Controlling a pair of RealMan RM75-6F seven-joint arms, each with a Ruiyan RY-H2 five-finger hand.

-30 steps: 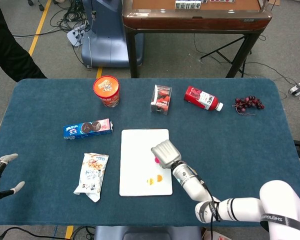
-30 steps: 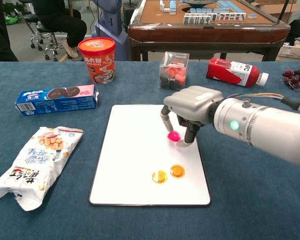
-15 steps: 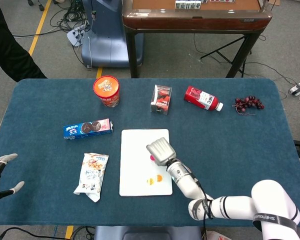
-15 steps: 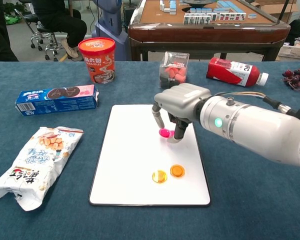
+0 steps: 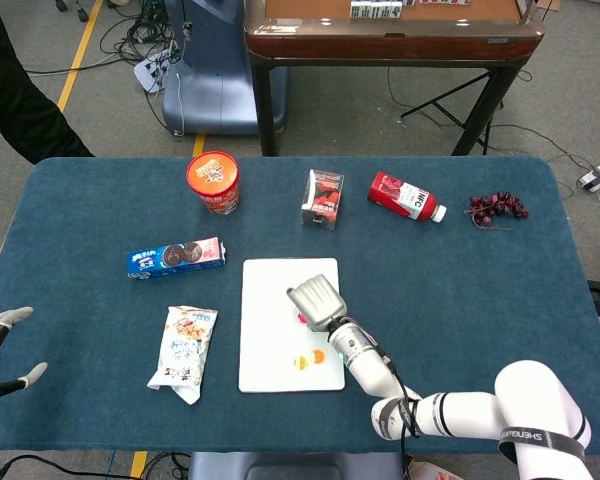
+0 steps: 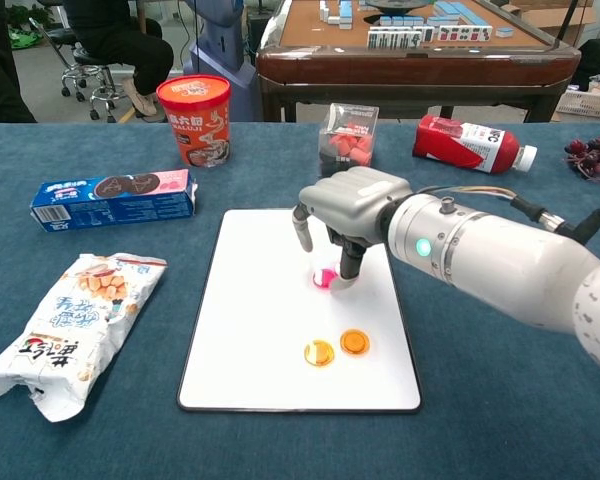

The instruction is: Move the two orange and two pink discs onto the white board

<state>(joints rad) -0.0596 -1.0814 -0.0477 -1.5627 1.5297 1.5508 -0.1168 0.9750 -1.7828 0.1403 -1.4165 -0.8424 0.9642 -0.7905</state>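
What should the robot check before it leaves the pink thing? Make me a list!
1. Pink disc over the white board: ok.
2. Right robot hand holds the disc: not ok, one finger stands clear of it.
3. Disc resting flat on the board: cannot tell.
4. Two orange discs on the board, apart from the pink one: ok.
5. Second pink disc on the board: not ok, none visible there.
6. Left robot hand out of the way: ok, at the table's edge.

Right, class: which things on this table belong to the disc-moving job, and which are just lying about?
Job: white board; two orange discs; pink disc at the right hand's fingers.

Lying about: noodle cup, biscuit box, snack bag, red bottle, grapes.
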